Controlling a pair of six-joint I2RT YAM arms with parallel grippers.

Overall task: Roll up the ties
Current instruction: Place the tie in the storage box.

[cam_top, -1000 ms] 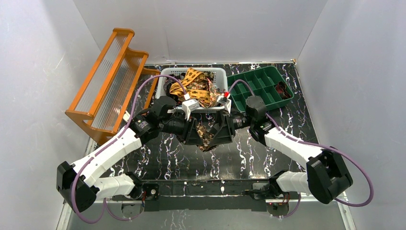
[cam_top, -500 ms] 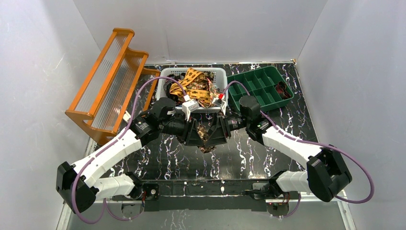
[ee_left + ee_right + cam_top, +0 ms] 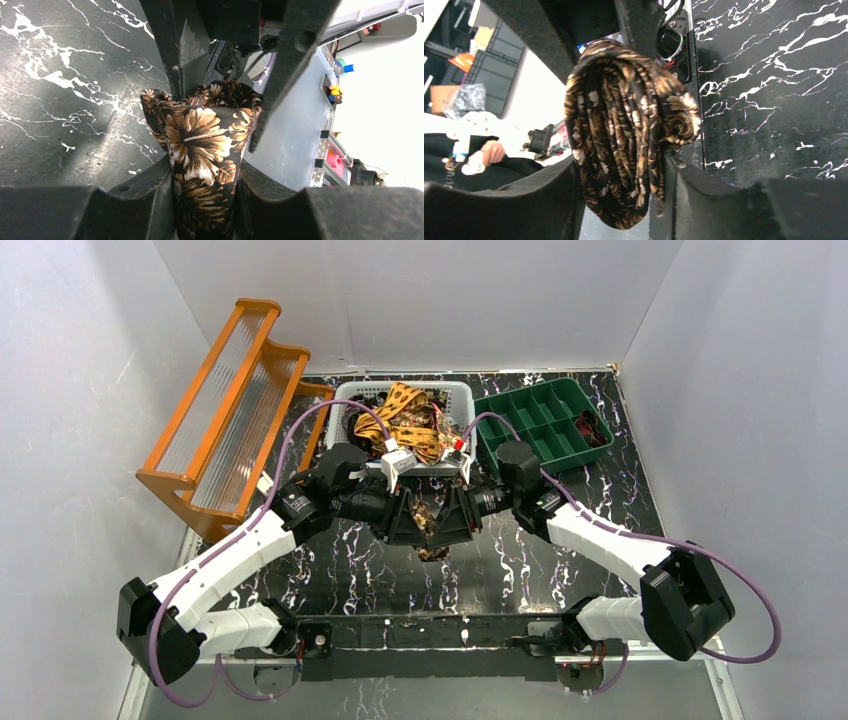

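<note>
A dark brown tie with tan flower print, rolled into a coil, is held in my left gripper above the middle of the table. My left gripper is shut on its flat side. My right gripper is closing on the coil's layered edge from the other side. The two grippers face each other, almost touching. More ties, yellow-orange and dark, lie heaped in the white basket behind.
An orange ribbed rack stands at the back left. A green compartment tray sits at the back right with a dark rolled tie in one cell. The tabletop is black marble.
The right gripper has partly closed around the rolled tie, and the right arm has shifted slightly left. The roll stays held.
</note>
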